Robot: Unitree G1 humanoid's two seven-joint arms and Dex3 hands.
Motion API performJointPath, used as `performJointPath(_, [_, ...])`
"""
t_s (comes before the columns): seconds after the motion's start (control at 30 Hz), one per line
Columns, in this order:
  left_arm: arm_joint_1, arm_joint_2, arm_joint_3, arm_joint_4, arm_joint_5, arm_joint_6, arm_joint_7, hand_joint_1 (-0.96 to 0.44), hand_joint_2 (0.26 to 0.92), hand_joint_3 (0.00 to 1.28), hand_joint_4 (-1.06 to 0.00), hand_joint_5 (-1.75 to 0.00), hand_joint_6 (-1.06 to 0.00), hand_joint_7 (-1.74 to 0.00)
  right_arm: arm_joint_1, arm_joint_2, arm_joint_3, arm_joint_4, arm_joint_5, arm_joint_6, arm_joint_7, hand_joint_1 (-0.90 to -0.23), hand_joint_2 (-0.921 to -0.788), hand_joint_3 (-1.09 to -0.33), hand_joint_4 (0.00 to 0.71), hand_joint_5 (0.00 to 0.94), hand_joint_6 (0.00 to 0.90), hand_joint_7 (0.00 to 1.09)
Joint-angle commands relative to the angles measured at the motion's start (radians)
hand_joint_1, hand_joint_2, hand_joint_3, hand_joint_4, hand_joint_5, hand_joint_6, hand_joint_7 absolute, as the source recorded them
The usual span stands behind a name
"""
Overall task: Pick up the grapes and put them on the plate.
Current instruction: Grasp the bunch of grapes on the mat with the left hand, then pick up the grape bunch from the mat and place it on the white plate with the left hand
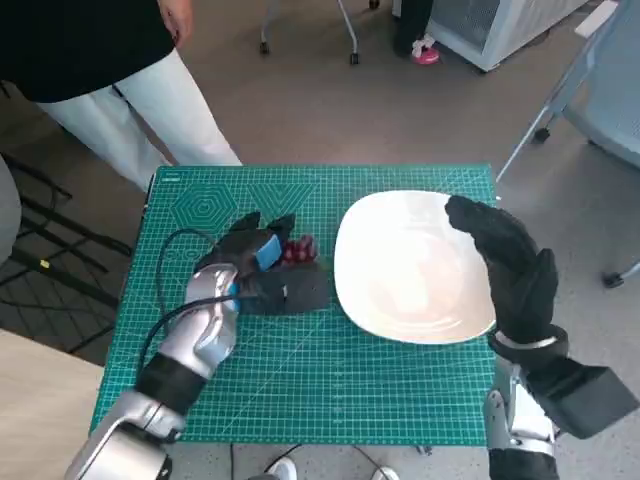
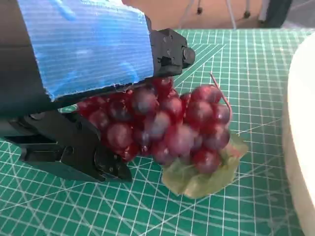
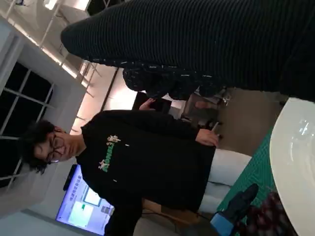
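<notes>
Green cutting mat [image 1: 330,380] covers the small table under both hands, with a person [image 3: 142,162] in a black top and pale trousers standing at its far side. On the mat, just beyond the left hand's reach toward the right hand, sits the white plate [image 1: 400,265]; the right hand [image 1: 505,265] hovers above the plate's near right rim, fingers spread and holding nothing. The left hand [image 1: 255,270] lies on the mat with its fingers [image 2: 74,147] wrapped around the grapes [image 2: 167,123], a dark red bunch on a green leaf [image 2: 202,174], beside the plate and not on it.
</notes>
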Motion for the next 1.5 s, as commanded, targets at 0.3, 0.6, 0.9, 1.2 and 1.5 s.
performJointPath(0.3, [-0.112, -0.064, -0.07, 0.318, -0.017, -0.084, 0.04, 0.23, 0.745, 0.47, -0.06, 0.0, -0.2, 0.0, 0.026, 0.001, -0.005, 0.008, -0.006, 0.001, 0.002, -0.634, -0.921, -0.773, 0.316, 0.003, 0.032, 0.32])
performJointPath(0.6, [-0.145, -0.084, -0.09, 0.407, -0.027, -0.122, 0.034, 0.16, 0.672, 0.56, -0.17, 0.0, -0.27, 0.0, 0.035, -0.001, -0.009, -0.006, -0.005, 0.007, -0.001, -0.635, -0.921, -0.771, 0.316, 0.003, 0.034, 0.32])
performJointPath(0.9, [-0.16, -0.085, -0.09, 0.443, -0.051, -0.151, 0.043, 0.13, 0.886, 0.09, -0.16, -1.18, -0.35, 0.0, 0.034, 0.001, -0.012, -0.002, -0.009, 0.006, -0.004, -0.641, -0.921, -0.768, 0.318, 0.003, 0.038, 0.31])
performJointPath(1.2, [-0.157, -0.083, -0.085, 0.453, -0.061, -0.166, 0.061, 0.14, 0.919, 0.03, -0.04, -1.72, -0.38, -0.01, 0.029, -0.001, -0.015, 0.005, -0.01, 0.005, -0.003, -0.642, -0.921, -0.767, 0.318, 0.003, 0.041, 0.31])
performJointPath(1.5, [-0.167, -0.086, -0.084, 0.475, -0.075, -0.167, 0.063, 0.33, 0.921, 0.29, -0.36, -1.55, -0.38, 0.0, 0.022, -0.002, -0.016, 0.015, -0.012, -0.001, -0.001, -0.639, -0.921, -0.767, 0.319, 0.003, 0.044, 0.3])
